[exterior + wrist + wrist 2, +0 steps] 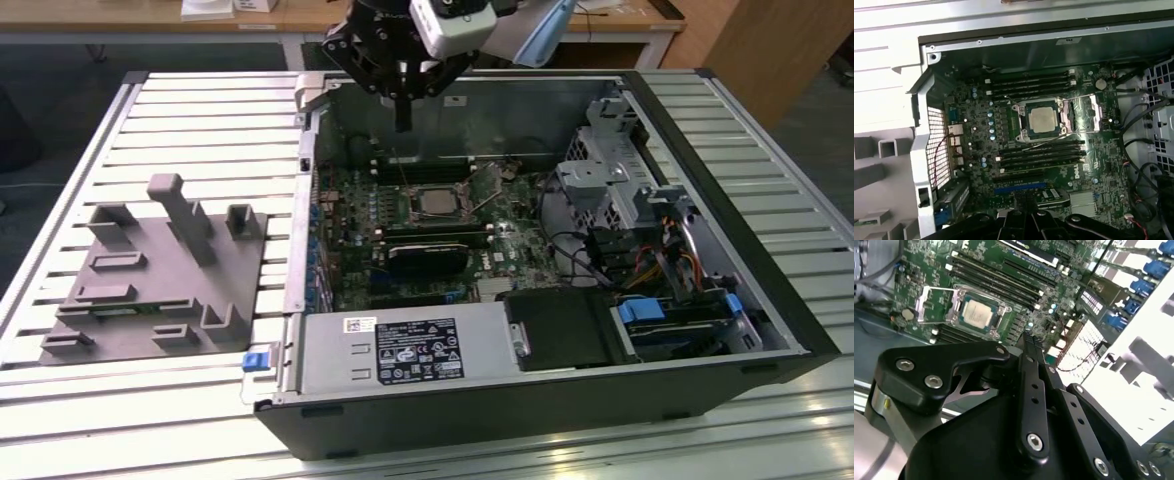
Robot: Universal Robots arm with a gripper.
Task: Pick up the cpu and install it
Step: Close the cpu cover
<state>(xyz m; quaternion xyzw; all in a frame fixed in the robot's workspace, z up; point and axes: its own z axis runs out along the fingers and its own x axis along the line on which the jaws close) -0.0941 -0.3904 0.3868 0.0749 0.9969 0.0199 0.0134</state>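
Over the far wall of the open computer case [534, 420] hangs the gripper [400, 125], well above the motherboard [1089, 170]. Its fingers are drawn together into one thin dark point with nothing between them. The cpu [1043, 119] is not in its grasp. It lies silver side up inside the socket [1026, 136] near the middle of the board, and looks flat in both wrist views. The hold-down frame [1083, 114] is swung open beside the socket, not clamped over the chip. Memory sticks [1029, 82] run close along both long sides of the socket. The grey fixture [147, 280] sits on the slatted table [214, 110] to the exterior view's left of the case, well apart from all this.

Risks, as I judge them:
- The chip is loose with nothing locking it, so a bump or tilt of the case could shift it on the contacts.
- I cannot tell from here whether its corners are keyed right. If they are off, any downward push would bend pins.
- A descent with the fingertips this narrow could scratch the silver lid or skate off it onto the board.
- A slightly off line would clip the open frame or a memory stick.
- The case wall is right under the arm, so a low sideways move could catch it.
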